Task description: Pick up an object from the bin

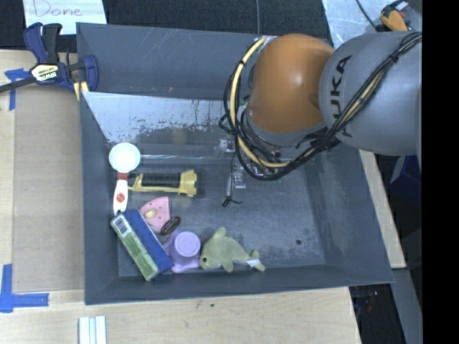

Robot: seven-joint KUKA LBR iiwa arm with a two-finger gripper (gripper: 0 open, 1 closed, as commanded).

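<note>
Grey metal bin (301, 217), eight loose things, one of each, all crowded into the left half.

Near wall, from the right:
- One green plush sea animal (224, 252), lying on its side, a tag at its tail end.
- One lilac bottle with a round purple cap (186, 246), touching the plush.
- One long green-and-blue box (140, 246) with a barcode label, lying aslant and touching the bottle's left side.

Next row back:
- One small dark loop (170, 226), just above the purple cap.
- One pink wedge (155, 210), touching the loop.
- One white utensil with a red neck (120, 196), along the left wall, its lower end meeting the box.

Further back:
- One yellow-and-black tool (163, 183), lying crosswise, yellow head to the right.
- The white utensil's round head, just above the tool's left end.
- One clear plastic piece (183, 150) at the foot of the far wall; shape hard to make out.

End effector (234, 183) hangs near the bin's middle over bare floor. The nearest thing is the yellow head of the tool, just to its left and apart from it. Open or closed: cannot tell.

Above it, the orange wrist cover (287, 84) looped with yellow and black cables (239, 120), then the grey arm (376, 92) leading off to the right.
</note>
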